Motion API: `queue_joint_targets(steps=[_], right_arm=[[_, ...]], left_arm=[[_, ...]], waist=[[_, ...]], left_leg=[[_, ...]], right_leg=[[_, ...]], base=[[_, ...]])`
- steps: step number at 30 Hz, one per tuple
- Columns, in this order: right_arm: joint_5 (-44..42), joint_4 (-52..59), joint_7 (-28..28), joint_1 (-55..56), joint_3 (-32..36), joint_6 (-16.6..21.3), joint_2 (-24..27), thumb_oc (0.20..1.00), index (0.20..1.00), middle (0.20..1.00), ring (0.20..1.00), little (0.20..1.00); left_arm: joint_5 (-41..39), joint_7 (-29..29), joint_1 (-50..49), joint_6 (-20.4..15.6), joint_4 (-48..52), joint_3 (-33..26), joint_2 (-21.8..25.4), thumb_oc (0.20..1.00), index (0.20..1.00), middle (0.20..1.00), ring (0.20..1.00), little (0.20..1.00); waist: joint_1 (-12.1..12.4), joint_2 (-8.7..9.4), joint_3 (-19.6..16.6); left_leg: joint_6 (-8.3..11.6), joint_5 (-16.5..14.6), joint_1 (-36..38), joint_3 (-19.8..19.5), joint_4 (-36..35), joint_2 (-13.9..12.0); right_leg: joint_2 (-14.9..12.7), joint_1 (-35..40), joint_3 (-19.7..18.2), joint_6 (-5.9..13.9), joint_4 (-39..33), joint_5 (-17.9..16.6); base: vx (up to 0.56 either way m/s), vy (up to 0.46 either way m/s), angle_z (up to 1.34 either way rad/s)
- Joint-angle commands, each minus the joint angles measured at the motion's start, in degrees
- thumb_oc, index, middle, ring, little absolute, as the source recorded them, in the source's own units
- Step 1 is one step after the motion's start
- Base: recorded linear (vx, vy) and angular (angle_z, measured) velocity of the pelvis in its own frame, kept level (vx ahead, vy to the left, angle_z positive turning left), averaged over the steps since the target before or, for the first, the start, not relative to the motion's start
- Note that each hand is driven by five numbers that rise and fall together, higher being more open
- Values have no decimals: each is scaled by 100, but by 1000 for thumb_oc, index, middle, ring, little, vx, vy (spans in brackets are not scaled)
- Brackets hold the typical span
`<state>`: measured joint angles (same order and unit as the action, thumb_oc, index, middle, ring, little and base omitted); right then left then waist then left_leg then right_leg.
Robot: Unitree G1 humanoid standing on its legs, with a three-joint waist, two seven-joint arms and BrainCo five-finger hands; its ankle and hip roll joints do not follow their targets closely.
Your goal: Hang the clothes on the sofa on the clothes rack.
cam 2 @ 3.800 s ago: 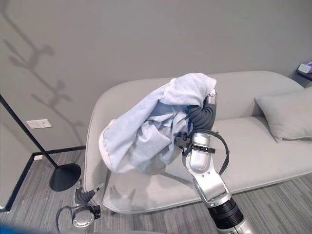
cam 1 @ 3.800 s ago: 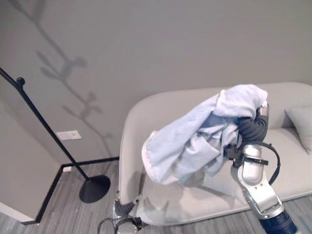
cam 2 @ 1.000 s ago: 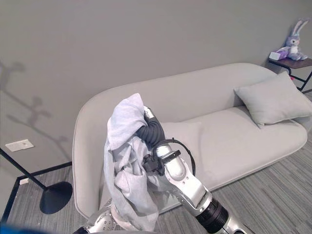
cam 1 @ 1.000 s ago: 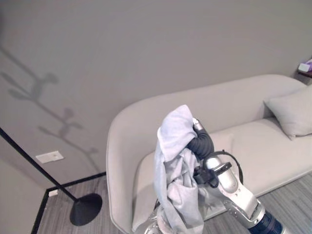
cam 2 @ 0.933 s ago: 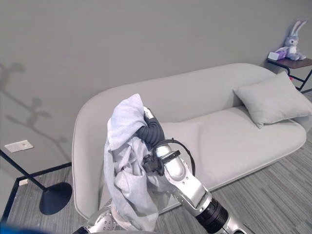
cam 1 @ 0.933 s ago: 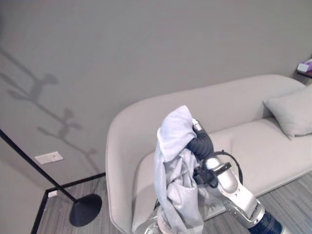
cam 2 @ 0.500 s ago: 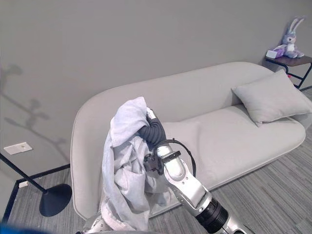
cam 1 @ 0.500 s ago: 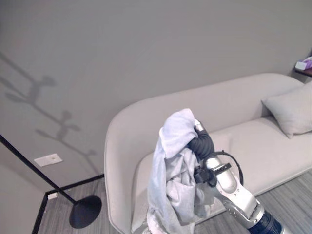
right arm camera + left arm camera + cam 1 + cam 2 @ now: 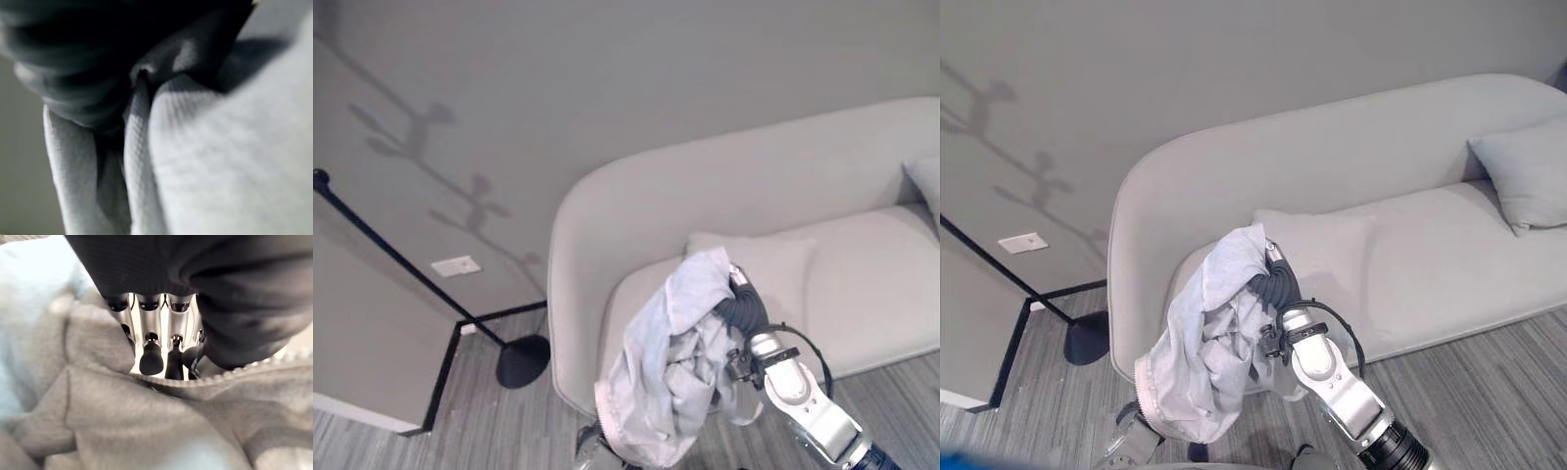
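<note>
The light grey garment [image 9: 671, 392] hangs bunched over the right hand [image 9: 1276, 277], held up in front of the sofa [image 9: 1400, 176]; that hand's fingers are buried in cloth, state cannot be told. Left hand [image 9: 161, 340] fingers curl into the hem. The view has swung left since half a second ago, showing more of the clothes rack [image 9: 411, 269].

Soft even light, branching shadow on the wall [image 9: 607, 117], blurry wrist views.
</note>
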<state>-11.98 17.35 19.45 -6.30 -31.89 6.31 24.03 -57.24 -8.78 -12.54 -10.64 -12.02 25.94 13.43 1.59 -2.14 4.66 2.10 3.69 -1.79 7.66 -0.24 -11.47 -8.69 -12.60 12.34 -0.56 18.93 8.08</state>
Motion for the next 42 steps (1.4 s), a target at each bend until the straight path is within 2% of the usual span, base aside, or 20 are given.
queue_joint_targets(steps=[1,2,4,5,6,7,8,9,11,12,15,17,19,21,24,26,30,32,38,42], right_arm=[[264,317,40,-574,89,522,-262,200,200,200,200,200],[237,235,89,-613,57,528,-233,200,200,200,200,200],[297,161,144,-641,47,515,-192,200,200,200,200,200],[345,118,182,-643,44,510,-178,200,200,200,200,200],[428,36,269,-683,41,528,-166,200,200,200,200,200],[444,67,273,-697,42,548,-154,200,200,200,200,200],[545,35,318,-682,16,550,-179,200,200,200,200,200],[547,34,319,-682,18,551,-181,200,200,200,200,200],[744,166,404,-653,50,510,-208,200,200,200,200,200],[799,239,448,-571,100,513,-206,200,200,200,200,200],[911,316,486,-462,207,506,-252,200,200,200,200,200],[904,337,439,-484,196,508,-288,200,200,200,200,200],[836,329,454,-484,236,523,-329,200,200,200,200,200],[786,339,416,-429,285,559,-312,200,200,200,200,200],[687,432,346,-209,415,653,-232,200,200,200,200,200],[612,474,308,-67,508,711,-139,200,200,200,200,200],[558,609,313,210,677,763,-34,200,200,200,200,200],[537,675,354,332,772,803,-9,200,200,200,200,200],[459,700,376,563,913,853,-10,200,200,200,200,200],[443,712,315,545,829,907,18,200,200,200,200,200]], left_arm=[[469,109,319,-345,307,46,63,200,200,200,200,200],[471,73,468,-386,207,177,5,200,200,200,200,200],[472,103,577,-402,133,288,-40,200,200,200,200,200],[483,104,652,-403,90,365,-48,200,200,200,200,200],[541,105,843,-467,-7,521,-47,200,200,200,200,200],[567,108,936,-512,-11,562,-25,200,200,200,200,200],[577,142,1040,-556,-27,655,-47,200,200,200,200,200],[577,143,1042,-558,-30,657,-46,200,200,200,200,200],[625,24,1202,-594,-47,791,-58,200,200,200,200,200],[699,-57,1316,-615,-82,860,-49,200,200,200,200,200],[1321,-152,1557,-636,-161,852,172,200,200,200,200,200],[1619,-258,1547,-659,-119,746,349,200,200,200,200,200],[1881,-337,1472,-605,-38,617,492,200,200,200,200,200],[2009,-271,1368,-517,55,510,632,200,200,200,200,200],[2188,-182,1230,-387,79,449,679,200,200,200,200,200],[2216,-101,1126,-341,68,440,632,200,200,200,200,200],[2277,45,993,-245,26,552,477,200,200,200,200,200],[2269,98,956,-218,15,642,417,200,200,200,200,200],[2366,159,816,-197,177,710,436,200,200,200,200,200],[2385,9,858,-318,220,566,394,200,200,200,200,200]], waist=[[-193,81,-205],[-290,-13,-236],[-358,-83,-249],[-387,-98,-258],[-405,-106,-262],[-357,-105,-239],[-335,-75,-220],[-329,-55,-211],[-359,50,-132],[-358,163,-86],[-317,385,87],[-288,382,176],[-241,338,189],[-219,369,155],[-261,334,27],[-315,338,-71],[-566,369,-88],[-648,389,-79],[-638,449,-193],[-584,532,-77]], left_leg=[[711,1035,295,-89,-476,-718],[871,1439,344,-66,-476,-1047],[1017,1751,301,-118,-476,-1272],[1079,1854,250,-149,-476,-1368],[1170,1766,113,-266,-476,-1480],[1164,1704,20,-381,-476,-1464],[1040,923,62,-482,-356,-1320],[1028,883,54,-479,-305,-1295],[899,-238,-250,-457,459,-993],[849,-620,-534,-577,1011,-737],[620,-1272,-1034,-576,1924,-281],[408,-1385,-1023,-399,2046,-170],[203,-1364,-823,-89,1853,-62],[33,-1265,-663,72,1579,145],[-163,-1022,-299,147,876,507],[-209,-843,-55,145,404,755],[-300,-672,268,-41,-132,1123],[-341,-602,321,-157,-317,1276],[-387,-691,309,-234,-279,1405],[-299,-967,16,-181,754,1396]], right_leg=[[7,1084,-227,697,-1836,-721],[-130,995,-216,784,-1830,-760],[-291,976,-158,868,-1834,-801],[-411,979,-132,930,-1842,-843],[-731,1012,-151,1113,-1850,-942],[-838,1056,-175,1179,-1860,-1001],[-1094,1074,-265,1324,-1909,-1149],[-1118,1088,-274,1336,-1923,-1157],[-1562,1280,-228,1491,-2032,-1390],[-1814,1311,-241,1547,-2070,-1722],[-2300,1105,-253,1524,-1938,-2688],[-2415,870,-1,1452,-1759,-3108],[-2210,829,446,1334,-1598,-2687],[-1824,822,523,1215,-1437,-2227],[-860,745,89,944,-998,-1333],[-224,693,-291,842,-872,-955],[728,553,-1117,687,-974,-764],[938,556,-1259,662,-1128,-832],[980,889,-1315,592,-1614,-874],[881,1017,-1321,514,-1704,-883]], base=[[-76,392,18],[-76,450,22],[-41,398,55],[27,702,74],[69,755,45],[116,962,36],[73,519,40],[71,542,49],[41,463,24],[-3,508,38],[-40,493,43],[-40,465,3],[-37,499,-52],[-17,428,-96],[50,386,-32],[94,290,-11],[78,184,37],[27,73,-4],[46,-11,29],[16,-21,4]])
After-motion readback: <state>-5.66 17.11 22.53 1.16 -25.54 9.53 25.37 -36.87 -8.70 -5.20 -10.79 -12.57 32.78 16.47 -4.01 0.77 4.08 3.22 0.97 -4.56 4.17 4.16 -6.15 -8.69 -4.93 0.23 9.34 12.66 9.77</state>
